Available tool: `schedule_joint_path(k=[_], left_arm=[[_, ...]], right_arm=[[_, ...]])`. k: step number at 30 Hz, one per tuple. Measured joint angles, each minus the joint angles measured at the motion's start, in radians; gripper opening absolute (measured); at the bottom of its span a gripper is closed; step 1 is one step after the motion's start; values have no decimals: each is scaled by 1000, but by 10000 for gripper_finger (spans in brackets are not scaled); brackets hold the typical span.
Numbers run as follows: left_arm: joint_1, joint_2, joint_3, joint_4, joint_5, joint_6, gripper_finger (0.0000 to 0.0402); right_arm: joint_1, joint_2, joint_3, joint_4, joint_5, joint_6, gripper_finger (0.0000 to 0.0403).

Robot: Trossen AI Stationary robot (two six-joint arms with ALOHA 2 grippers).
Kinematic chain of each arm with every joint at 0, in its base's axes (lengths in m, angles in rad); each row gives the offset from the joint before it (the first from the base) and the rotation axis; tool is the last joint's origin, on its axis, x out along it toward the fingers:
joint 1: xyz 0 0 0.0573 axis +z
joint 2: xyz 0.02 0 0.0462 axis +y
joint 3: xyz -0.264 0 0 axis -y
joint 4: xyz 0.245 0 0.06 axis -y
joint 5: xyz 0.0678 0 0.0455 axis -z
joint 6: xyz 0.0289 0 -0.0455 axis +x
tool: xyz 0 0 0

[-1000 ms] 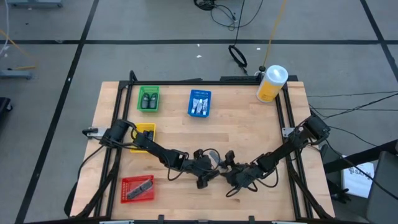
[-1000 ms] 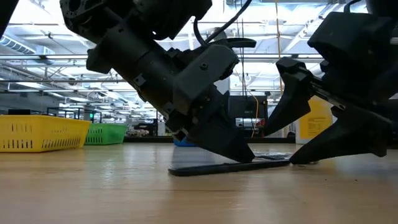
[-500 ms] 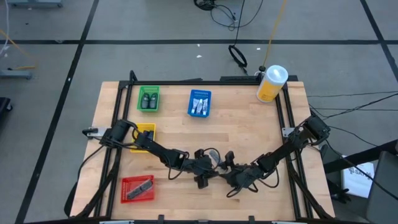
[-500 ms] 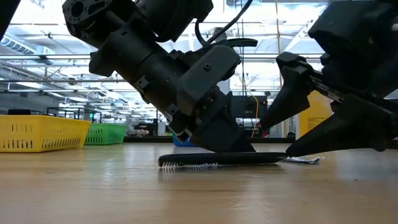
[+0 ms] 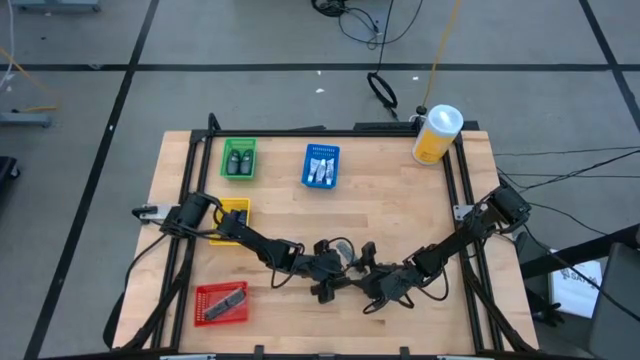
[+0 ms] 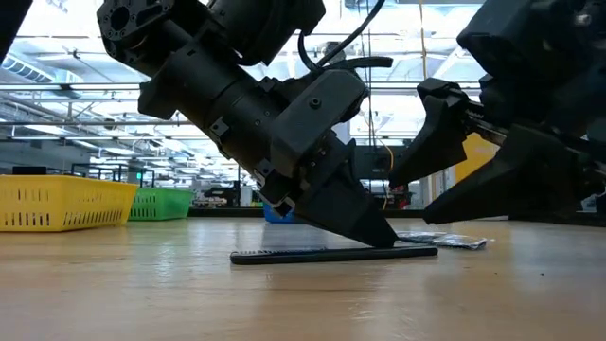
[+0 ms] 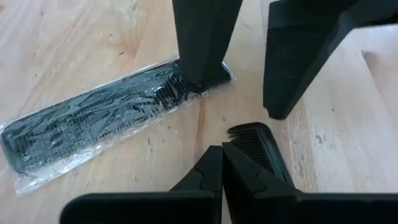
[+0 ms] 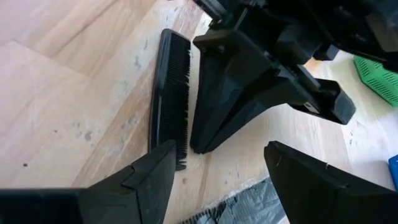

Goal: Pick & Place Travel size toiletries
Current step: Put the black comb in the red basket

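A bare black comb (image 8: 169,93) lies flat on the wood at the table's near middle; the low view shows its whole length (image 6: 331,254). My left gripper (image 7: 222,163) is shut at one end of it. A second comb in clear wrap (image 7: 93,127) lies just beyond. My right gripper (image 8: 221,149) is open and faces the left one. One of its fingers (image 7: 200,43) stands over the wrapped comb's end, the other (image 7: 298,56) beside the bare comb. Dark bottles sit in a green tray (image 5: 238,158) and whitish tubes in a blue tray (image 5: 321,165). My left gripper's shut fingertips (image 8: 198,144) meet the bare comb at its end (image 7: 252,142), on the toothed side. They slant down from the table's left. The comb lies flat on the wood along its whole length. My right gripper: I cannot tell whether its finger touches the wrapped comb's end (image 7: 208,78).
A yellow tray (image 5: 233,215) and a red tray (image 5: 221,303) holding a dark item lie at the left. A yellow white-lidded canister (image 5: 437,134) stands at the far right corner. Bare wood shows in the middle, between the trays and the arms.
The bare comb, flat a second ago, turned onto its teeth and now lies flat again, slid a little toward the table's left. My left gripper has tipped slightly, still shut. My right gripper has rolled and tipped a little, still open.
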Motion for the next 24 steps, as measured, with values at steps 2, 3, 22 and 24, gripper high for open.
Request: schedule_joint_path(k=[2, 3, 22, 24], left_arm=[[-4, -32, -2, -55, 3, 8, 2], [-7, -51, -1, -83, 3, 2, 4], [-52, -121, 7, -262, -92, -177, 4], [-50, -106, 6, -261, -88, -171, 2]], right_arm=[[5, 0, 0, -3, -49, -10, 240], [7, 0, 0, -5, -94, -11, 240], [-80, 47, 90, -65, -294, -23, 240], [-79, 84, 115, -72, -293, -37, 240]])
